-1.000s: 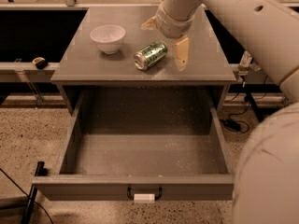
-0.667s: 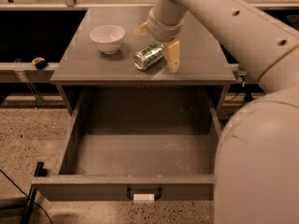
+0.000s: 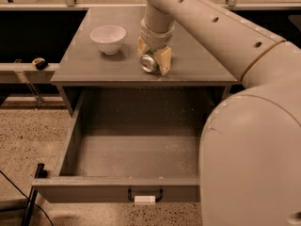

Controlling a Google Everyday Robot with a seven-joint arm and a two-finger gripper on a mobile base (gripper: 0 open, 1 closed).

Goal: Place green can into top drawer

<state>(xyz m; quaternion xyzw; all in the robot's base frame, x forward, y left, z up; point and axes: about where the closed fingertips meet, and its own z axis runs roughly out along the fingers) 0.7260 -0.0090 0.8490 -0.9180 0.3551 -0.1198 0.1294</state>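
Two fingers (image 3: 164, 60) of the gripper (image 3: 154, 61) close on the green can (image 3: 148, 63), one on each side, not yet holding it tight. The can lies on its side on the grey cabinet top (image 3: 94, 65), near the white bowl (image 3: 108, 37). Below, the top drawer (image 3: 117, 188) stands wide open.

Gripper (image 3: 153, 60) closes on the green can (image 3: 148, 63) lying on the countertop (image 3: 94, 66), top drawer (image 3: 84, 192) open.
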